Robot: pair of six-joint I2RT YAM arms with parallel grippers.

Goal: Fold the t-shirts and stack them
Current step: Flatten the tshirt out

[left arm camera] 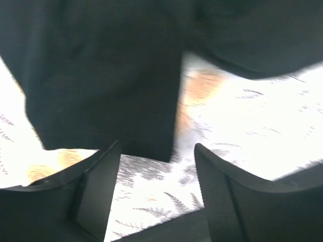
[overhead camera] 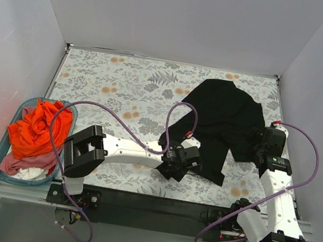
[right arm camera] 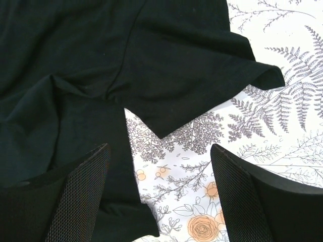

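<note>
- While the crumpled black cloth t-shirt (overhead camera: 224, 116) lies right of centre on the floral-print table (overhead camera: 112, 82), the left gripper (left arm camera: 157, 176) hangs spread at its hem.
- Right gripper (right arm camera: 159, 176), also spread, faces a sleeve.
- Uneven pinches could bunch the fold.

Soft, even white light is filling the top external view, and the plain black cloth t-shirt (overhead camera: 224, 116) is casting almost no shadow on the grey floral-patterned desk (overhead camera: 124, 84) around it. The left wrist view is smearing with blur. There the desk print right of the black t-shirt is washing out to glaring white, and the left end effector (left arm camera: 156, 151) below it is showing soft edges. The right wrist view is coming through sharp, the fern print and the mesh of the right end effector (right arm camera: 160, 151) reading crisply, while the t-shirt's folds are barely registering.
</note>
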